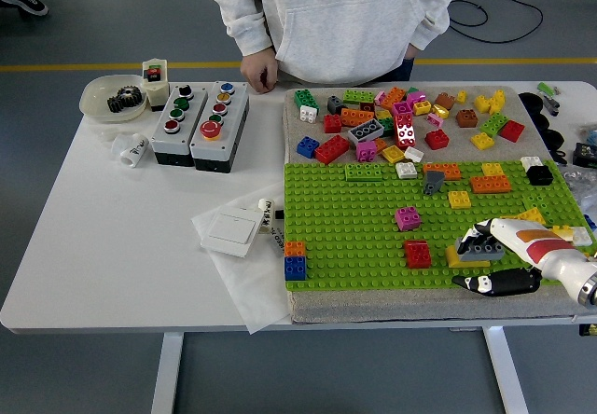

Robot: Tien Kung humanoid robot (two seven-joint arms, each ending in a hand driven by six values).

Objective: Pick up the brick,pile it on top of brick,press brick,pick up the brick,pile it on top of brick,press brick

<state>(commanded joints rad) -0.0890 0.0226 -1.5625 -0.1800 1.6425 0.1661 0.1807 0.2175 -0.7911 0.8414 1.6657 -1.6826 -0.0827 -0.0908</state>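
My right hand (466,261) reaches in from the right edge over the green baseplate (354,218) near its front right corner. Its white and black fingers (487,231) curl over a grey brick (482,247), which sits on a yellow brick (452,258). The black thumb (490,284) lies just in front of both, near the plate's front edge. A red brick (418,253) stands on the plate just to the left, a pink brick (408,217) behind it. The left arm is out of view.
Many loose bricks (401,120) lie on the cloth behind the baseplate. An orange-on-blue stack (295,260) stands at the plate's front left corner. Two button boxes (199,121), a bowl (112,98) and a white switch (231,231) lie on the left. A person (326,13) stands at the far side, one hand (259,69) on the table's edge.
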